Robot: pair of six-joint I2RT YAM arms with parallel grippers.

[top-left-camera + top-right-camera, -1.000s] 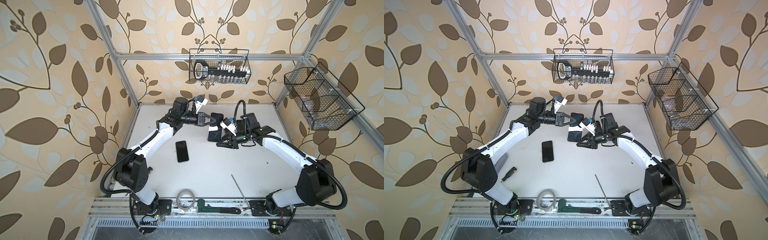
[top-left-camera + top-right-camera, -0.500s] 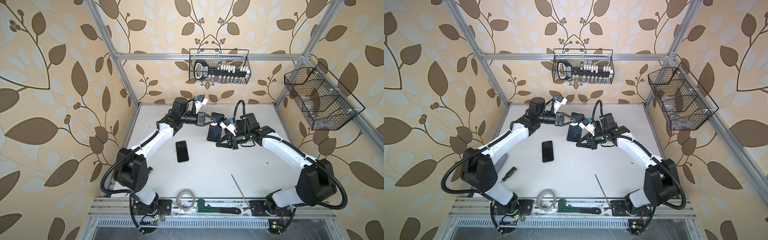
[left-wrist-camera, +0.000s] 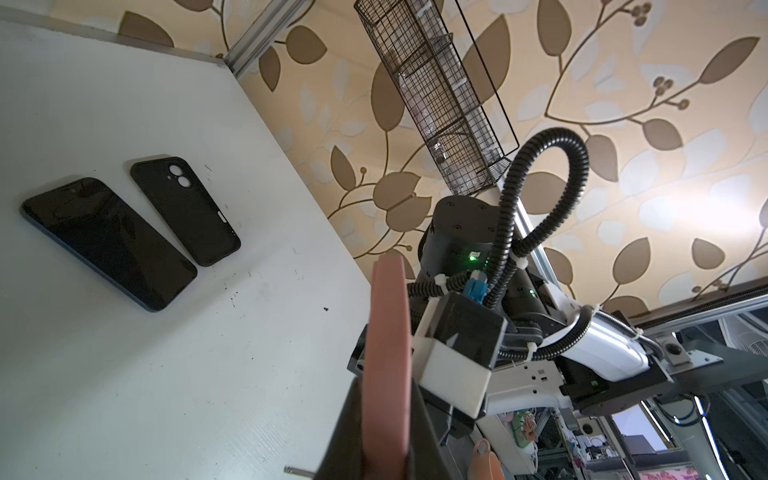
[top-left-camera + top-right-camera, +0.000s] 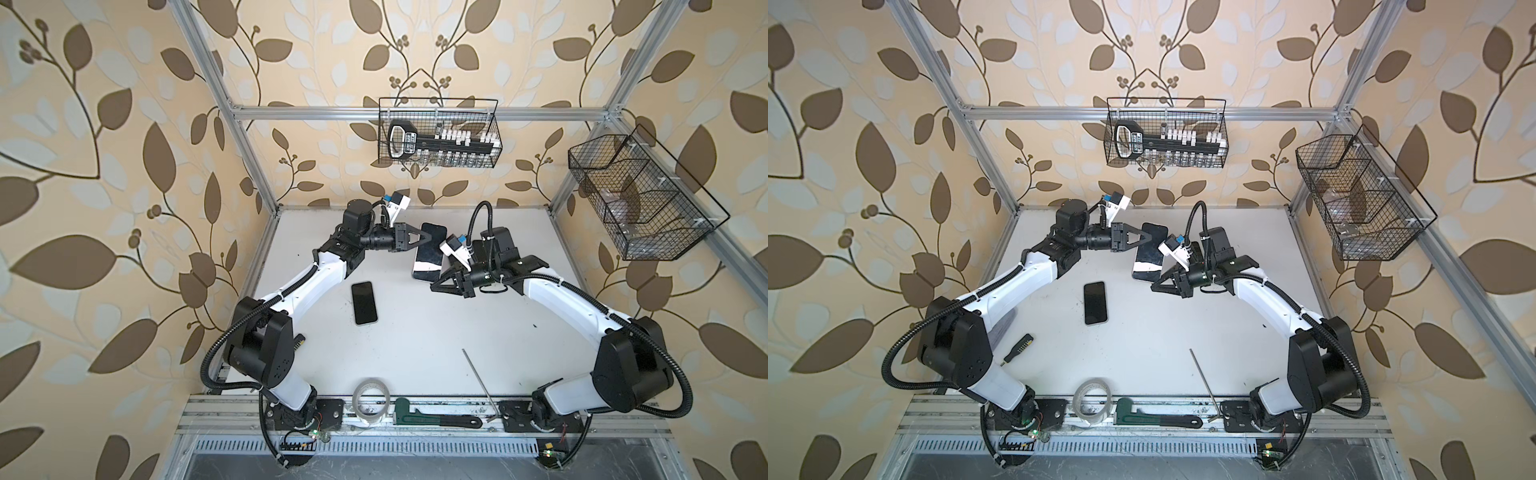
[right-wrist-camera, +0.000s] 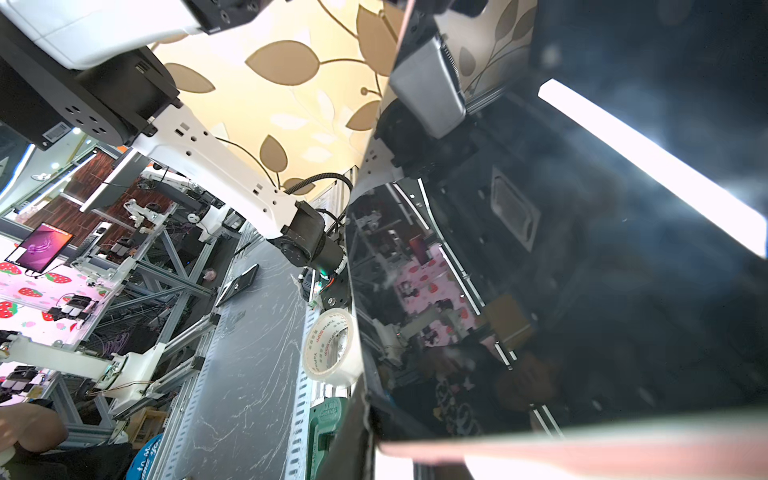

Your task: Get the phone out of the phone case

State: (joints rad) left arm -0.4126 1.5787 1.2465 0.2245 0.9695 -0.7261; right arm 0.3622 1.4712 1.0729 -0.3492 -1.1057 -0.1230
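Holding phone (image 4: 428,257) aloft above table, not yet out of pink case (image 3: 388,345). Left gripper (image 4: 427,238) clamped on case edge. Right gripper (image 4: 433,286) at lower end, grip unclear. Separation all left.

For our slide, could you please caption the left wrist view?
The left gripper shut on the pink phone case; bare phone and black case lie on the table.

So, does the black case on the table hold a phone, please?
No, the black case is empty: table shows through its camera holes.
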